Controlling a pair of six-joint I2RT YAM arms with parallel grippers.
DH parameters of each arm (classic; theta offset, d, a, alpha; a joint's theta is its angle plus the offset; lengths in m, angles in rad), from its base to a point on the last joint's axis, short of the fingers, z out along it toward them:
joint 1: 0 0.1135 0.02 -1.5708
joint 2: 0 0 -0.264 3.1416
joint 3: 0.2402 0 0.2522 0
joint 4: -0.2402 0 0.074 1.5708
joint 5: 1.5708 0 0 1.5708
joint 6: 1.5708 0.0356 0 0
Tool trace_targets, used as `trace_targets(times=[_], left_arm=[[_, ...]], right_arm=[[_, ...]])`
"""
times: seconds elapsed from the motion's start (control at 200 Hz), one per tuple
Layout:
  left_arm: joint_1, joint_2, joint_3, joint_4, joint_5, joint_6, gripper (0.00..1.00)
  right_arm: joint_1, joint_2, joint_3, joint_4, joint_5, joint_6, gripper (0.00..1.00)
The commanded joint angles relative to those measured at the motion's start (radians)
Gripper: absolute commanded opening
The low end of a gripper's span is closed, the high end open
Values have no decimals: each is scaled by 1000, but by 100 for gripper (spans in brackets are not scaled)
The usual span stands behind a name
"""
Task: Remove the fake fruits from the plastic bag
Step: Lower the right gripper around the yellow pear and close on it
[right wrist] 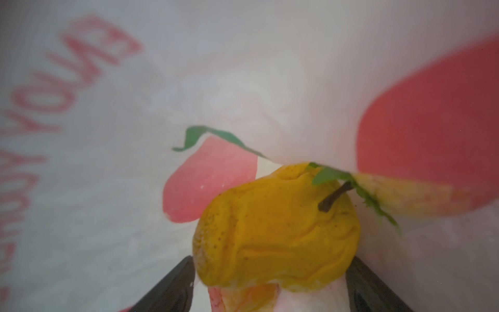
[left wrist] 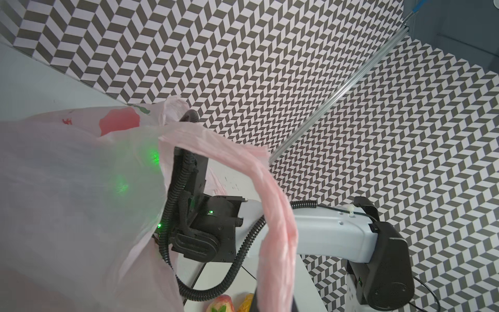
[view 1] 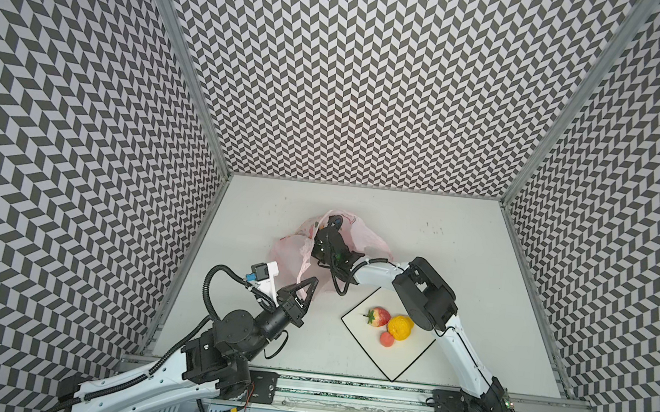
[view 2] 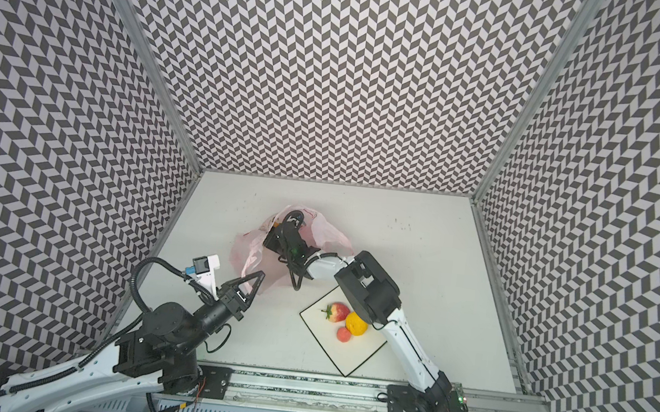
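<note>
The plastic bag point(view 1: 290, 249) point(view 2: 242, 248) sits crumpled near the middle of the pale table point(view 1: 480, 273). It is thin, crinkly and see-through pink with flat red prints, and its length runs from the left gripper point(view 1: 312, 282) point(view 2: 260, 273) away toward the back wall. That pincer is closed tight on the bag's near edge, and one twisted loop handle point(left wrist: 272, 205) hangs slack across the right arm. The right gripper point(right wrist: 271, 259) is deep inside the bag, jaws spread wide. One dark finger point(right wrist: 172, 286) stands on each side of a bumpy, dimpled yellow-orange fruit point(right wrist: 275, 229), whose brown stem and green leaf point away from the fingers. Three more fruits lie close together on the square, black-rimmed white plate point(view 1: 392, 355): a glossy strawberry point(view 1: 378, 317), a second bumpy yellow one point(view 1: 400, 327) and a small pink peach point(view 1: 386, 339). The plate sits like a diamond, its near corner just short of the front rail. Bare tabletop shows behind and to the right of the bag.
</note>
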Motion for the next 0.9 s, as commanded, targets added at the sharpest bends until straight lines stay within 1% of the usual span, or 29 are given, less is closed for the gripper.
trace_targets(times=[0.0, 0.155, 0.265, 0.406, 0.506, 0.601, 0.651, 0.781, 0.897], left_arm=[[1, 6, 31, 62, 56, 28, 4], [1, 11, 27, 81, 80, 33, 4], [1, 4, 21, 89, 83, 33, 4], [1, -19, 11, 82, 72, 24, 4], [1, -50, -8, 44, 16, -14, 3], [1, -108, -44, -60, -113, -137, 1], [1, -150, -75, -97, -156, -196, 0], [1, -246, -137, -104, -195, -248, 0], [1, -252, -138, -125, -211, -253, 0]], right_arm=[[-4, 54, 79, -30, 38, 26, 84], [-5, 107, 142, -86, 35, 40, 78], [-4, 144, 192, -131, 33, 29, 73], [-7, 151, 213, -156, 36, 2, 60], [-9, 113, 182, -141, 42, -24, 52], [-9, 69, 163, -138, 47, -58, 48], [-9, 41, 144, -132, 45, -76, 46], [-10, -69, 35, -86, 38, -124, 43], [-11, -175, -80, -45, 19, -159, 42]])
